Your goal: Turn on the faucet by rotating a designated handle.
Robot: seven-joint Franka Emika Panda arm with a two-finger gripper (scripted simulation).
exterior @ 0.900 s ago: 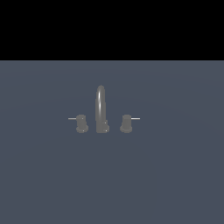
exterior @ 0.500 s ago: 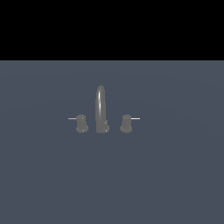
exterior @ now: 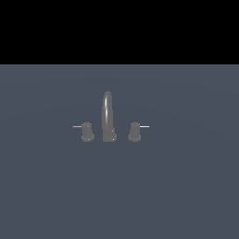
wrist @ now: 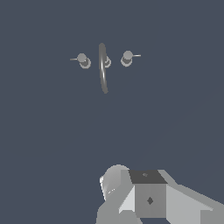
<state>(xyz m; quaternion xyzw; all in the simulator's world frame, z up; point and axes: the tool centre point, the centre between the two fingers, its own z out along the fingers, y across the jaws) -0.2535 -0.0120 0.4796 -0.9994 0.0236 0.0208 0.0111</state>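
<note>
The faucet is a small dull-grey set on the grey floor, with a tall arched spout in the middle. The designated handle is the stubby post on the exterior view's right; its thin pale rod sticks out rightward. The twin post stands on the other side of the spout, its rod pointing leftward. In the wrist view the faucet, the designated handle and the twin post are seen from above and far off. No gripper fingers show in either view.
A white and grey blocky part of the robot arm fills the wrist view's lower edge. A flat blue-grey floor surrounds the faucet. The upper part of the exterior view is black.
</note>
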